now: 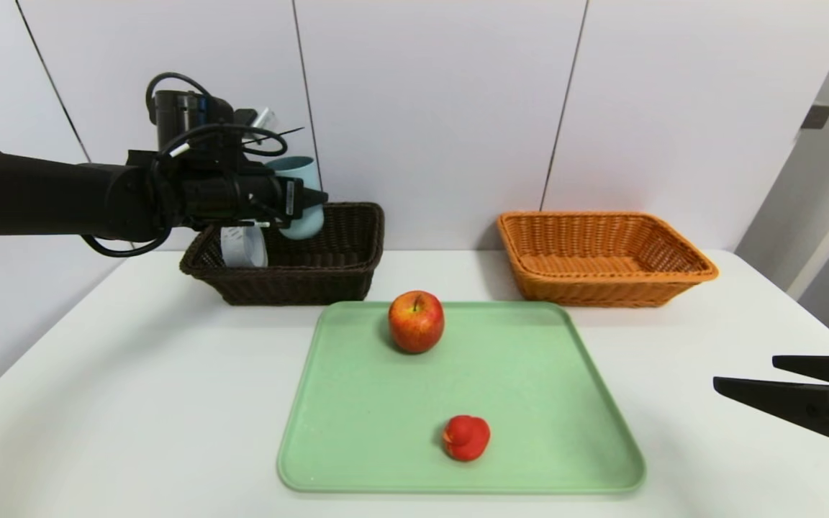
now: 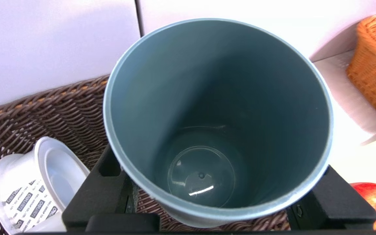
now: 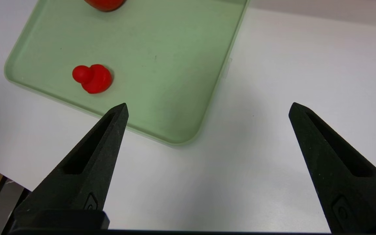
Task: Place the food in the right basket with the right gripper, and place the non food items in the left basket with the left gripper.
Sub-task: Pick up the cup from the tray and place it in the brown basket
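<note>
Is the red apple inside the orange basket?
No, the apple lies on the green tray.

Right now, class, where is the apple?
In the head view, the apple sits near the far edge of the green tray, left of centre, farther back than the small red object.

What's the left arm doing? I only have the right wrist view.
Observer: The left gripper has its jaws closed on a light blue cup over the dark basket.
Operator: Copy. What's that red thing cut off at my frame's edge?
Observer: An apple, whole and stem up, near the far edge of the green tray.
Operator: Where does it go?
Observer: The orange basket stands on the robot's right, beyond the tray.
</note>
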